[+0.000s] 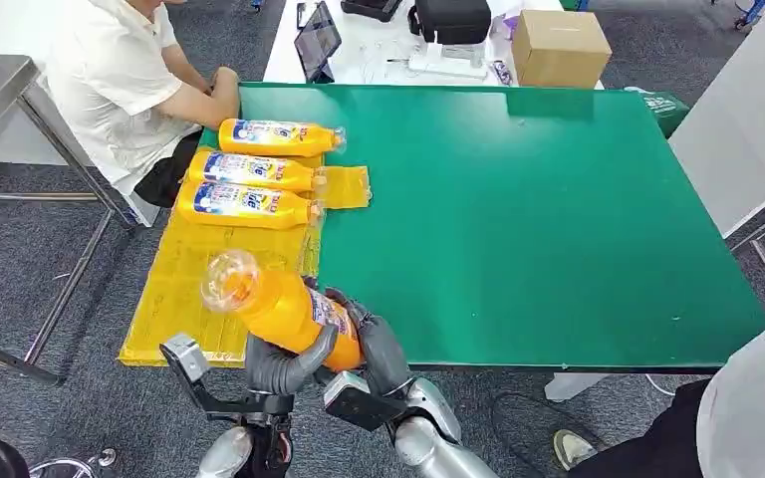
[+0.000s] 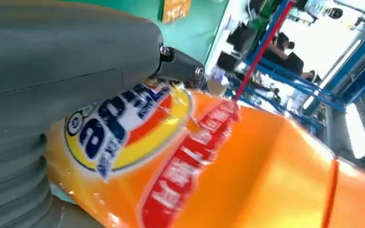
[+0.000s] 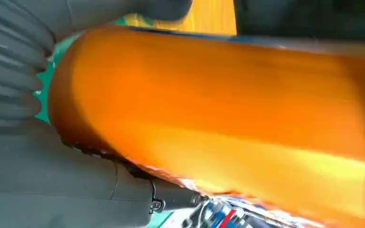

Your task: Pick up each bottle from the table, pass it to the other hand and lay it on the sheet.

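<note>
We see the sheet (image 1: 184, 304) lying on the table (image 1: 538, 219) at its left edge. Three bottles (image 1: 249, 204) lie side by side on the sheet's far part. The held bottle (image 1: 284, 309) sits above the sheet's near right corner.

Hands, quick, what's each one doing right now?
Left hand: holding the orange bottle.
Right hand: gripping the same bottle.

Both arms are silver metal tubes with black wrist brackets. The left hand (image 1: 281, 360) has a thick grey thumb and a grey ribbed cover; a small silver screw sits at a dark finger's base. The right hand (image 1: 379, 349) has dark grey fingers.
</note>
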Robot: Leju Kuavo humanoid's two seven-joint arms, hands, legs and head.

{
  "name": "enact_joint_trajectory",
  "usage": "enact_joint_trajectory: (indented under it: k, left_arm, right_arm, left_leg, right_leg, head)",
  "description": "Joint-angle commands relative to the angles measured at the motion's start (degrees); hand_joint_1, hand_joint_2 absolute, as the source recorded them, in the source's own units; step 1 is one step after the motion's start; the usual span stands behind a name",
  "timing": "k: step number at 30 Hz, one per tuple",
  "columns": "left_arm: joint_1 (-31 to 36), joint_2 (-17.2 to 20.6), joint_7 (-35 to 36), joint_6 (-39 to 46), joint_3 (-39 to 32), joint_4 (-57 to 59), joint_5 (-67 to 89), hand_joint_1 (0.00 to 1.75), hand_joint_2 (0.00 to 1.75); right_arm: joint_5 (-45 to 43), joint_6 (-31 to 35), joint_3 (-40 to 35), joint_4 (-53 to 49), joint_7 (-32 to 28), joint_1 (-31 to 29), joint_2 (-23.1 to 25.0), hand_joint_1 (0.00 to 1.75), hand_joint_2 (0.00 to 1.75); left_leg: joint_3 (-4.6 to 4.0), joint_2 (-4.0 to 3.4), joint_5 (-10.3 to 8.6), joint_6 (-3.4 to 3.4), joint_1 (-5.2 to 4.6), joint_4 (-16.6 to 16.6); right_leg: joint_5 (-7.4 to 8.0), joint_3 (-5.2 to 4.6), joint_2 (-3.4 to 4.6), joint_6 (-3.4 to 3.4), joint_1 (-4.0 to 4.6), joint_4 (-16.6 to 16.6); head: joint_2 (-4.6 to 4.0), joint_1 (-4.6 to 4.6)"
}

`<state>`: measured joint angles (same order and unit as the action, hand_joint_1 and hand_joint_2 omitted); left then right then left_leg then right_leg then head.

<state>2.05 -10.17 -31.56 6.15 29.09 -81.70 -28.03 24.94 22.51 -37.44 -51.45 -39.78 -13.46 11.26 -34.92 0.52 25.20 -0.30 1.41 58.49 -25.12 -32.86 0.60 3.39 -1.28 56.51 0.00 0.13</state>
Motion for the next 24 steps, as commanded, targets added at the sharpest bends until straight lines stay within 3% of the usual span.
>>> enact_joint_trajectory:
  k: [1,8,11,13,14,15,16,19,21,22,24]
  left_arm:
    - [1.6,1.3,2.5,-12.8,-0.4,-1.5,-8.2,1.75,1.75]
    - [1.5,0.8,3.0,-13.3,-2.8,-2.7,-8.2,1.75,1.75]
    - [1.1,0.0,3.0,-2.4,-5.8,-2.2,-1.0,1.75,1.75]
    - [1.5,-0.2,1.1,7.3,-8.8,-0.5,6.1,1.75,1.75]
    - [1.5,-0.2,1.1,7.3,-8.8,-0.5,6.1,1.75,1.75]
    - [1.9,0.5,-0.9,10.8,-9.8,-0.4,10.3,1.75,1.75]
    - [2.9,0.8,-6.1,20.3,-10.1,-0.1,21.4,1.75,1.75]
    - [4.4,2.3,-8.1,32.0,-12.5,1.2,35.3,1.75,1.75]
    - [4.3,3.6,-7.8,33.2,-13.7,1.9,37.3,1.75,1.75]
    - [4.2,2.0,-6.9,33.8,-18.0,3.0,45.5,1.75,1.75]
    - [3.8,2.3,-6.0,33.8,-19.2,2.8,48.6,1.75,1.75]
  right_arm:
    - [-3.6,-6.0,-5.9,0.8,-0.2,1.3,-2.0,0.0,0.0]
    - [-8.5,-5.1,-8.2,-6.5,-0.2,2.5,-4.1,0.0,0.0]
    - [-13.4,-3.7,-5.0,-15.8,-0.2,5.7,-4.4,0.0,0.0]
    - [-14.6,5.6,-1.6,-25.4,-0.2,9.0,-4.6,0.0,0.0]
    - [-14.6,5.6,-1.6,-25.4,-0.2,9.0,-4.6,0.0,0.0]
    - [-15.3,12.5,-0.6,-33.4,-0.2,10.2,-4.8,0.0,0.0]
    - [-18.3,17.5,-0.1,-40.7,-0.2,10.9,-5.7,0.0,0.0]
    - [-16.0,17.5,3.0,-43.4,-0.2,11.5,-5.2,0.0,0.0]
    - [-16.2,16.8,3.4,-42.3,-0.2,11.5,-6.1,0.0,0.0]
    - [-17.0,15.6,4.9,-41.4,-0.2,11.6,-5.6,0.0,0.0]
    - [-15.4,14.6,5.7,-39.5,-0.2,11.5,-4.5,0.0,0.0]
  left_leg:
    - [0.11,0.05,0.03,0.07,0.02,0.0]
    - [0.11,0.08,0.06,0.1,0.04,0.0]
    - [0.05,0.11,0.03,0.1,0.01,0.0]
    - [0.06,0.07,0.03,0.09,0.0,0.0]
    - [-0.01,0.07,0.0,0.06,0.0,0.0]
    - [0.04,0.11,0.03,0.09,-0.01,0.0]
    - [0.13,0.09,0.06,0.13,-0.02,0.0]
    - [-0.1,0.1,0.02,0.09,-0.02,0.1]
    - [0.07,0.18,0.0,0.15,-0.02,0.0]
    - [0.12,0.12,0.0,0.12,-0.02,-0.1]
    - [0.1,-0.01,-0.02,0.06,-0.02,-0.1]
  right_leg:
    - [-0.04,0.15,-0.12,-0.1,0.05,0.0]
    - [-0.08,0.19,-0.19,-0.16,0.09,0.0]
    - [-0.08,0.13,-0.2,-0.14,0.05,0.0]
    - [-0.07,0.11,-0.16,-0.12,0.04,0.0]
    - [-0.03,0.04,-0.13,-0.09,0.02,0.0]
    - [-0.07,0.11,-0.19,-0.13,0.03,0.0]
    - [-0.1,0.2,-0.19,-0.17,0.03,0.0]
    - [-0.06,-0.06,-0.17,-0.13,0.02,0.1]
    - [-0.07,0.17,-0.3,-0.2,0.04,0.0]
    - [-0.05,0.2,-0.21,-0.16,0.03,-0.1]
    - [0.02,0.11,-0.03,-0.1,0.01,-0.1]
  head:
    - [0.0,0.0]
    - [0.0,0.0]
    - [0.0,0.04]
    - [0.0,0.02]
    - [0.0,0.02]
    - [0.0,0.02]
    - [0.0,0.02]
    - [0.0,0.02]
    - [0.0,0.04]
    - [0.0,0.02]
    - [0.0,0.0]
